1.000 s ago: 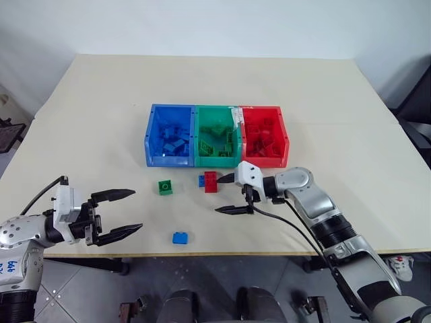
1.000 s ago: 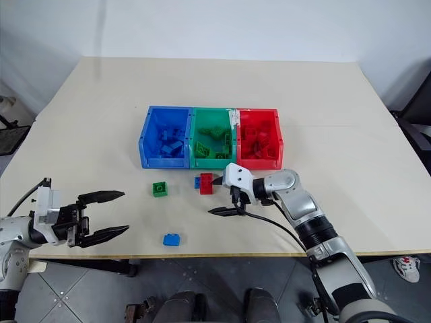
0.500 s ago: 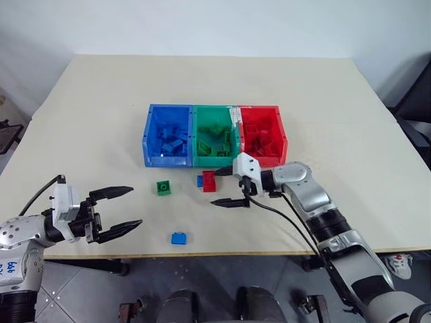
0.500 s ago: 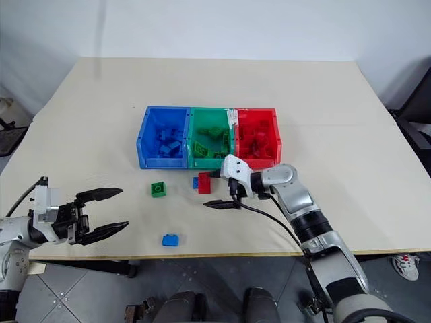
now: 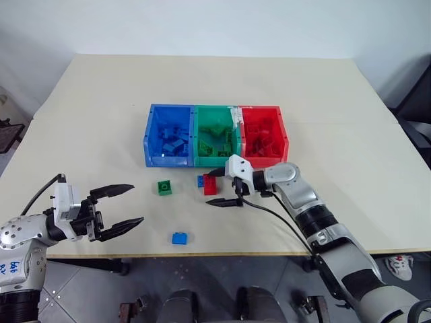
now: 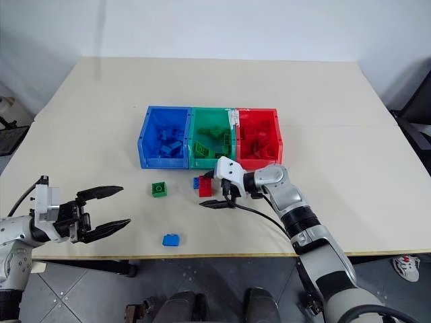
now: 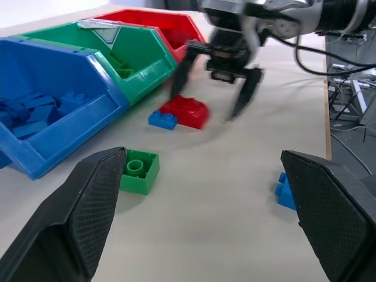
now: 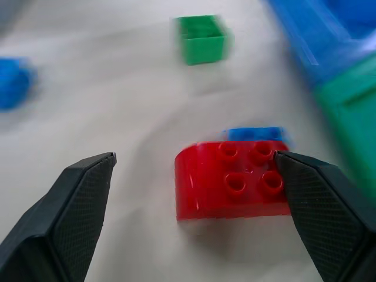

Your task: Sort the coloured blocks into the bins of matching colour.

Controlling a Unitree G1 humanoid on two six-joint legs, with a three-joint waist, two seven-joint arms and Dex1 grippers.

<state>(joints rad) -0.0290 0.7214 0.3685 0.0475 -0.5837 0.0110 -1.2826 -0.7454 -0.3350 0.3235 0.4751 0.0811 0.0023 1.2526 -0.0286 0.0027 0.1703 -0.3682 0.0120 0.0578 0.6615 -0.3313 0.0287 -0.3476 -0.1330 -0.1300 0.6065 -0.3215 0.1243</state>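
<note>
1. The three joined bins sit near the middle of the worktop [image 5: 101, 101]: blue bin [image 5: 152, 138], green bin [image 5: 198, 134], red bin [image 5: 282, 134], from the robot's left to its right, each holding bricks of its own colour.
2. Four loose bricks lie between the bins and the near edge: a red brick [image 5: 211, 184] with a small blue brick [image 5: 201, 180] touching its left side, a green brick [image 5: 164, 187] further left, and another blue brick [image 5: 179, 237] close to the near edge.
3. The right tool [image 5: 222, 186] has its jaws spread wide, one finger on either side of the red brick, gripping nothing.
4. The left tool [image 5: 122, 206] hovers at the near left edge of the worktop, jaws wide apart and empty, well apart from the bricks.
</note>
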